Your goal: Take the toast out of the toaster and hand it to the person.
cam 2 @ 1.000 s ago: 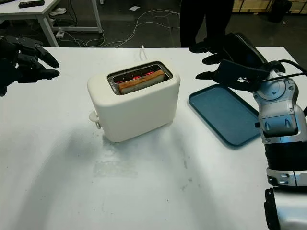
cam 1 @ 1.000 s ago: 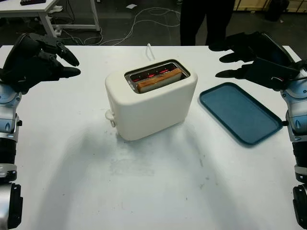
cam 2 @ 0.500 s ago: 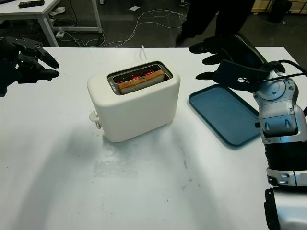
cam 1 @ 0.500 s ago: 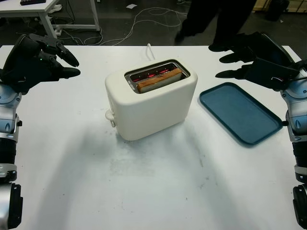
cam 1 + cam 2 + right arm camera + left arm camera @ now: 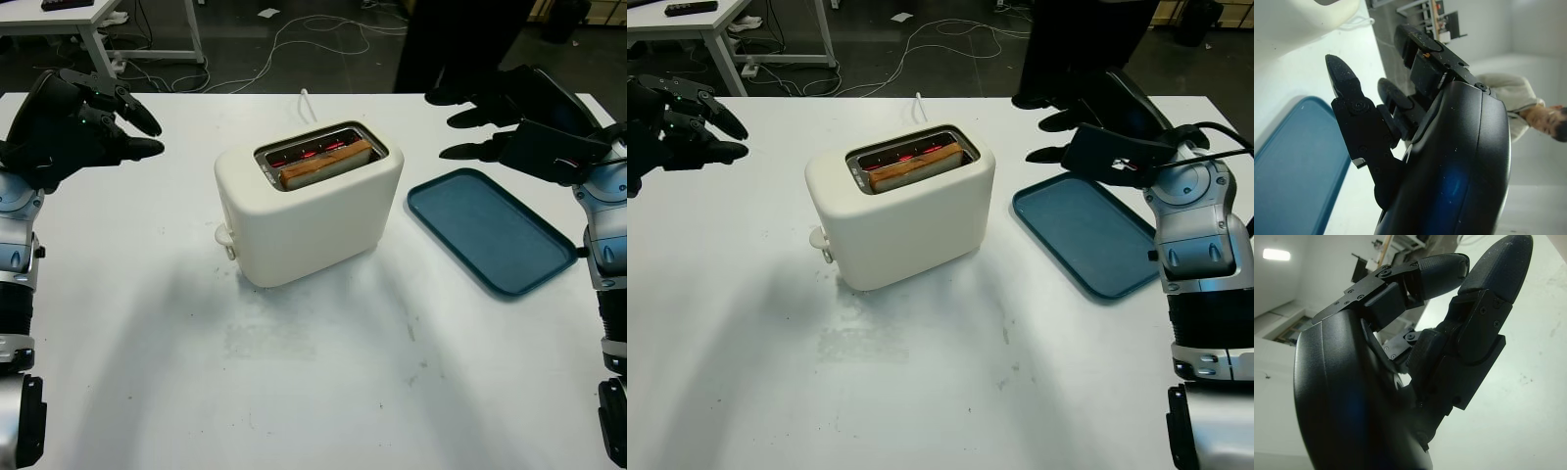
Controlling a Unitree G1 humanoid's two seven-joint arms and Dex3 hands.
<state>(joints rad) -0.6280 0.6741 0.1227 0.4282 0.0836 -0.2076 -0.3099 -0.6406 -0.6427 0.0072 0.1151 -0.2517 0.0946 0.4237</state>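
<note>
left eye view showed the toast (image 5: 326,163) seated in the slot of the cream toaster (image 5: 306,210) at mid-table, its top edge just proud of the rim, red elements glowing behind it. compared with a moment earlier, toast, toaster and both hands were unmoved; only the person (image 5: 453,44) beyond the far table edge had shifted across to stand behind the right side. judged: extraction not yet begun, though the recipient was in place. the blue tray (image 5: 488,229) lay just right of the toaster. the right hand (image 5: 519,122) hovered above the tray's far end, open and holding nothing; the left hand (image 5: 76,127) hung well left of the toaster, nearly closed and empty.
</note>
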